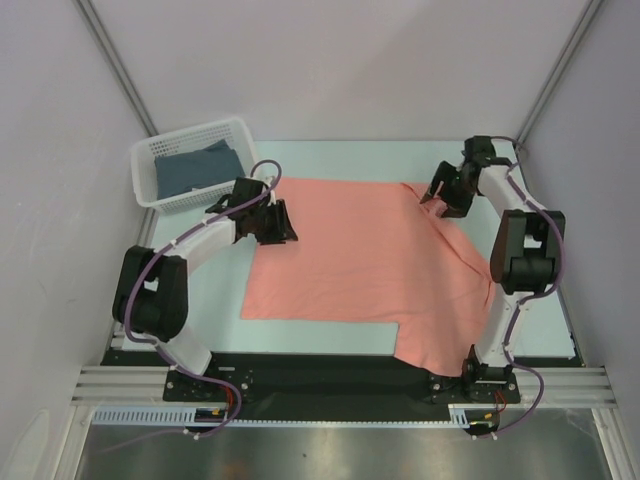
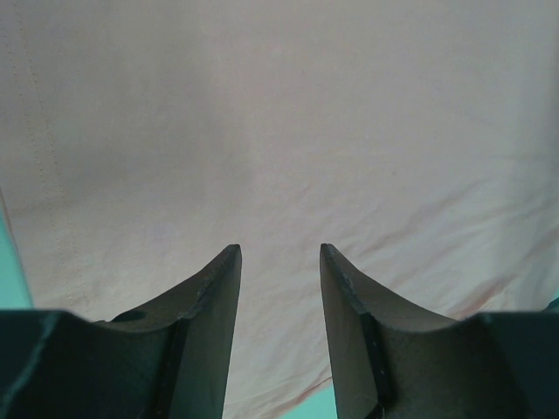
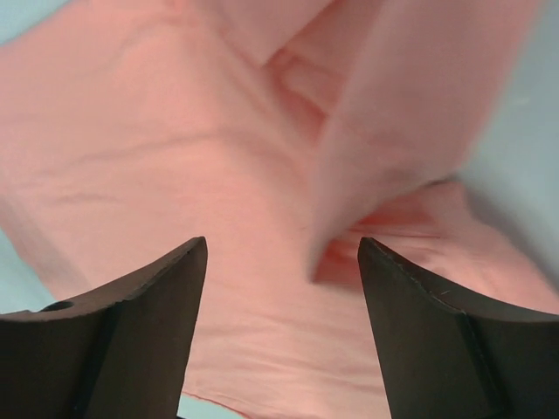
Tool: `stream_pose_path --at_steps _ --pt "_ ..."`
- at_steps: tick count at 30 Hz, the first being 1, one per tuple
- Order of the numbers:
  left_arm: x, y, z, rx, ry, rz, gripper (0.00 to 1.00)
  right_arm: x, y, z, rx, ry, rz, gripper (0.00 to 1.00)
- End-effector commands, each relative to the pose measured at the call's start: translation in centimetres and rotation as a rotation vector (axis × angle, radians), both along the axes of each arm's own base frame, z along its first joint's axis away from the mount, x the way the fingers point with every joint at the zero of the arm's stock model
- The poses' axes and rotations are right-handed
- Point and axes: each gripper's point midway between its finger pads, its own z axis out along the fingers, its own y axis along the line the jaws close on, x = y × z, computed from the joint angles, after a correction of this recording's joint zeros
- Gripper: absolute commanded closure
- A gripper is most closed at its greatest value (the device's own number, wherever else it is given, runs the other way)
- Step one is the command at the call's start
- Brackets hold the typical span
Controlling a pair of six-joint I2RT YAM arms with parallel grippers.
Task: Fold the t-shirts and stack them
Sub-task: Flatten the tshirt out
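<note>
A salmon-pink t-shirt [image 1: 340, 260] lies spread over the middle of the table, its right side rumpled and its near right corner hanging over the front edge. A dark slate-blue t-shirt [image 1: 196, 170] lies in the white basket. My left gripper [image 1: 283, 225] hovers over the pink shirt's far left edge, open, with only flat cloth [image 2: 279, 131] below its jaws [image 2: 279, 249]. My right gripper [image 1: 432, 195] is at the shirt's far right corner, jaws wide open [image 3: 282, 243]. A blurred raised flap of pink cloth [image 3: 393, 131] hangs loose between them, not pinched.
The white lattice basket [image 1: 150, 185] stands at the far left corner of the pale green table [image 1: 360, 155]. Grey walls close in both sides and the back. Black rails run along the near edge by the arm bases.
</note>
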Motion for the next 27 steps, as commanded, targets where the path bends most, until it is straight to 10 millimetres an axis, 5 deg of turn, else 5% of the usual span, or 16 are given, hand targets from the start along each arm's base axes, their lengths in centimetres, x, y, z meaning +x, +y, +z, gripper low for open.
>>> stream_pose_path --at_steps 1,6,10,13,18,22,27 --pt "1.5 -1.0 1.8 -0.037 -0.056 -0.015 0.53 -0.5 -5.3 3.2 -0.011 -0.067 -0.082 0.26" --pt "1.5 -1.5 1.4 -0.056 -0.042 -0.025 0.53 0.4 -6.6 3.3 0.089 -0.089 -0.095 0.23" --pt "1.4 -1.4 1.1 -0.051 -0.034 -0.032 0.53 -0.5 -7.9 1.4 0.077 -0.015 -0.098 0.15" --pt "1.2 -1.4 1.0 -0.047 -0.030 -0.040 0.53 -2.2 -9.0 0.0 0.096 0.023 -0.128 0.29" --pt "1.3 -1.4 0.7 -0.043 -0.022 -0.046 0.53 -3.8 -7.9 -1.1 0.087 0.055 -0.027 0.50" --pt "1.7 -1.8 0.5 -0.055 -0.011 -0.050 0.53 -4.5 -7.6 -2.7 0.055 0.099 0.022 0.35" --pt "2.1 -2.1 0.6 -0.072 -0.013 -0.048 0.53 -4.6 -7.2 -3.7 0.033 0.113 0.071 0.32"
